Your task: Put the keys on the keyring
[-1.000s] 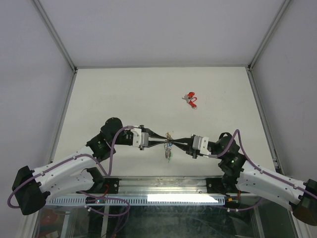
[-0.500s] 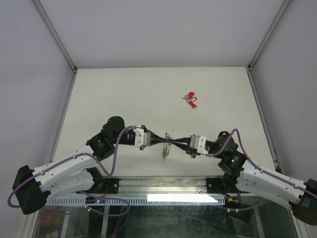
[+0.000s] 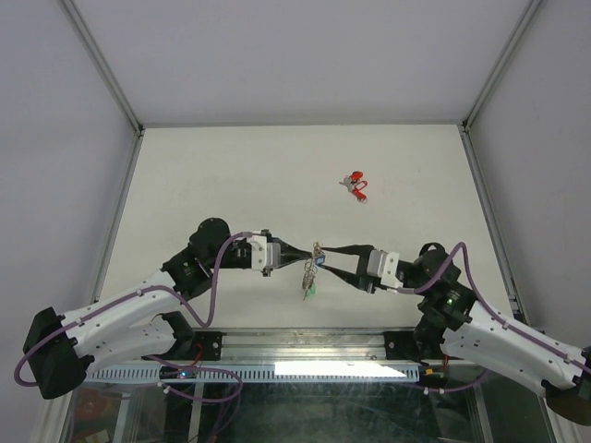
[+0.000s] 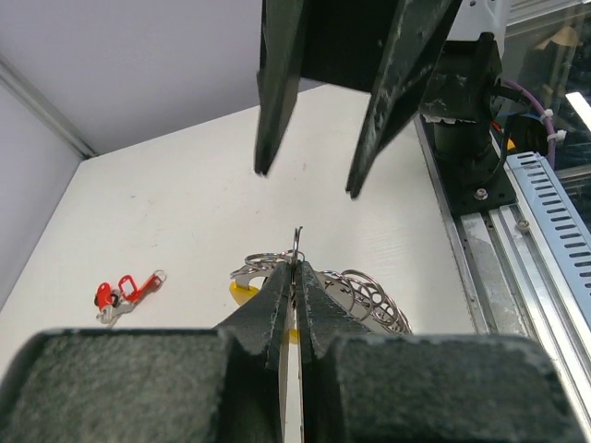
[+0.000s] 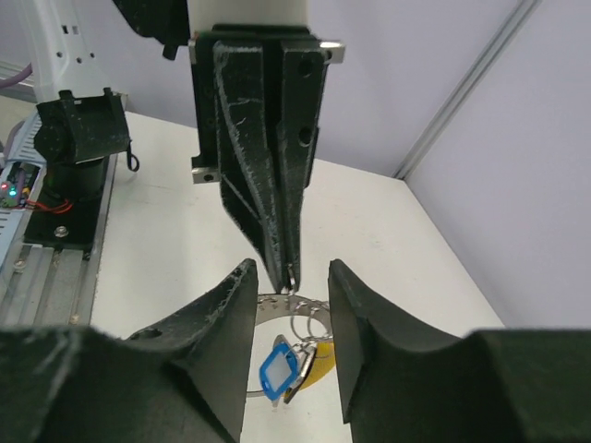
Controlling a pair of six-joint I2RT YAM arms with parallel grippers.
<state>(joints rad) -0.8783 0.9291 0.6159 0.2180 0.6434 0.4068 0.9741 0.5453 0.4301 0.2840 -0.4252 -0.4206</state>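
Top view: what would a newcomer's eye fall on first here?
Near the front middle of the table, the left gripper pinches the keyring, which has a blue tag hanging from it. The open right gripper meets it tip to tip. Farther back, a red-tagged key lies alone.

A white table (image 3: 231, 175) sits between grey walls (image 3: 295, 55).

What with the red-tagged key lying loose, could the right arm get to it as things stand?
Probably yes: the right gripper is open and empty, and bare table lies between it and the red-tagged key.
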